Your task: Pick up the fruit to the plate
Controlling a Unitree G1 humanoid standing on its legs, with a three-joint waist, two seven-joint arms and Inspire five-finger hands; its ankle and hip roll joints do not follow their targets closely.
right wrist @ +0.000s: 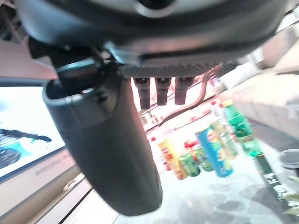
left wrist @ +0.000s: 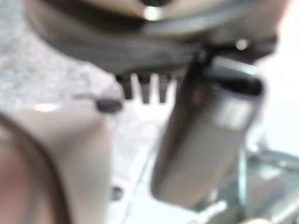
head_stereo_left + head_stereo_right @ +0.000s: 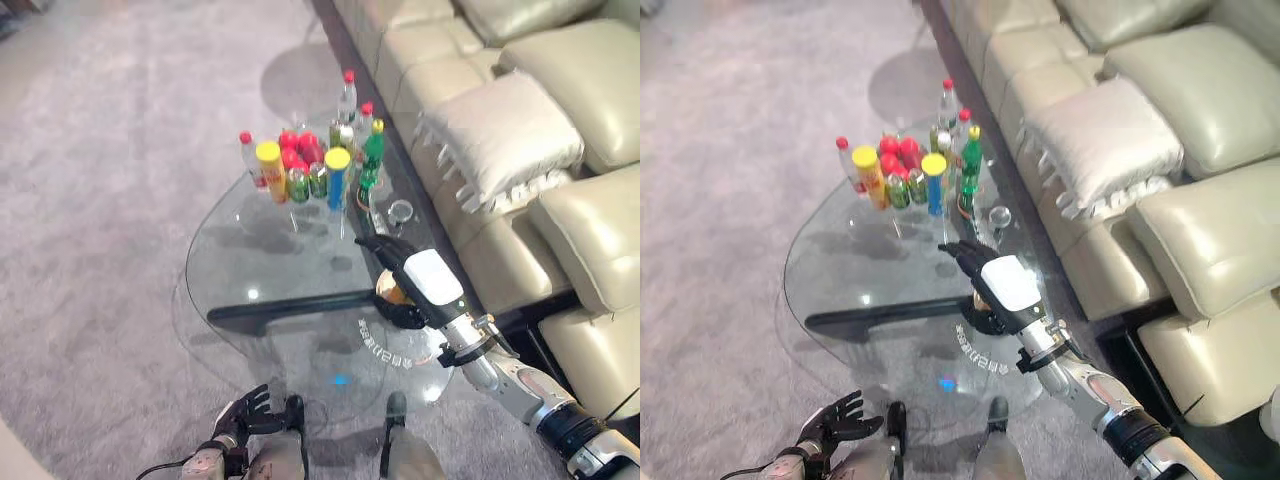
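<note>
Glass table point(image 3: 250, 260) on grey carpet point(image 3: 90, 200) w/ bottles point(image 3: 345, 100), cans point(image 3: 300, 185), red fruit point(image 3: 300, 148).

Right robot hand point(image 1: 112, 140), dark thumb foremost; beyond: green bottle point(image 1: 239, 128), blue can point(image 1: 214, 151), green cans point(image 1: 189, 163) on glass table point(image 1: 205, 198).

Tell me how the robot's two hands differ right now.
The right hand reaches out over the glass table, near an orange fruit; the left hand hangs low beside the table's near edge, over the carpet. The right hand shows a white cover on its back, the left looks all dark. The left hand's fingers are spread and relaxed; the right hand's fingers point toward the bottles. Both hands are dark.
</note>
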